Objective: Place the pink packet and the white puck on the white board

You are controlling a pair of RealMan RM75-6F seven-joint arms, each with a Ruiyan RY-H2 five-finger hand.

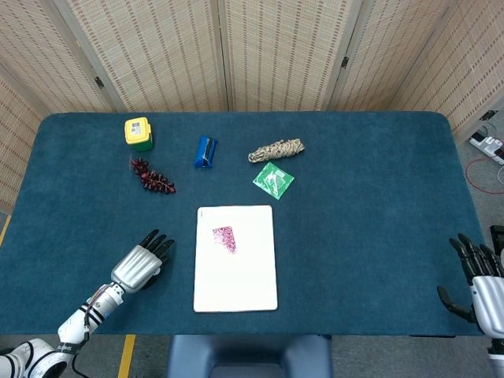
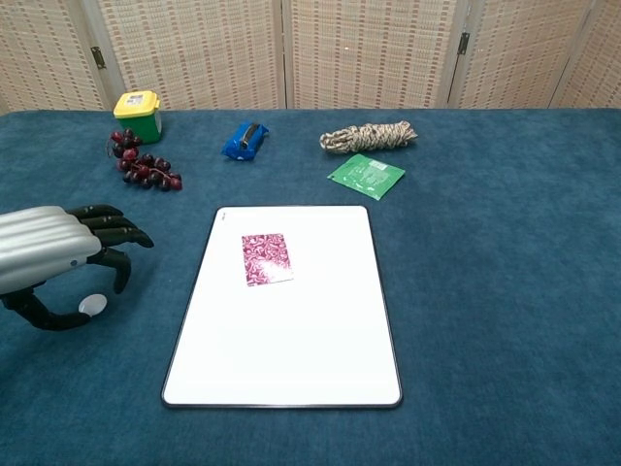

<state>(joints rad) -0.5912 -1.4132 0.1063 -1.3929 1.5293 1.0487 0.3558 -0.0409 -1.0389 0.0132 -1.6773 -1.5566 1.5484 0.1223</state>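
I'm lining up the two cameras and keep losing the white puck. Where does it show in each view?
Head view: barely visible; the left hand covers most of the spot left of the white board.
Chest view: white puck at left, between the left hand's thumb and fingers.
Shared landmark: the pink packet on the board's upper half.

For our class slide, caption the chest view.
Left hand closing around white puck; pink packet already on white board.
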